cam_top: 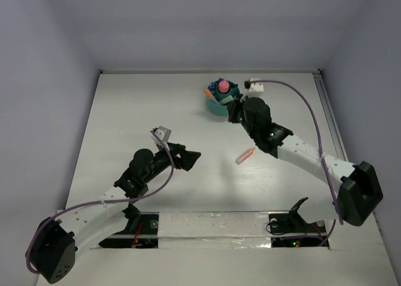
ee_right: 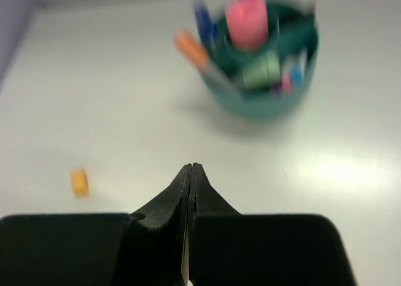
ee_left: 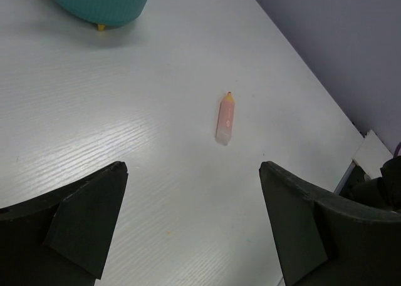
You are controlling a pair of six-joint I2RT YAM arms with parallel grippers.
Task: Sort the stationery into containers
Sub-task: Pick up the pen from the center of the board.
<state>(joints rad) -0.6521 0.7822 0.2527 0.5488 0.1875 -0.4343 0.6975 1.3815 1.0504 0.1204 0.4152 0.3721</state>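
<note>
orange highlighter (cam_top: pixel 245 155) lies well apart from the teal organiser (cam_top: pixel 216 108).

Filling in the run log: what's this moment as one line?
left gripper: open, empty | right gripper: shut, empty | organiser: holds pens | loose on table: orange highlighter, orange cap

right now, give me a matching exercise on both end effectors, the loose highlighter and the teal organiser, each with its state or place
Column one:
1. left end effector
2. right end effector
3. pale orange highlighter
4. teal organiser

Column two:
a. shut, nothing between its jaws
b. standing at the far side, with pens upright in it
c. open
d. lying flat on the bare table

Pairs: 1-c, 2-a, 3-d, 4-b
</note>
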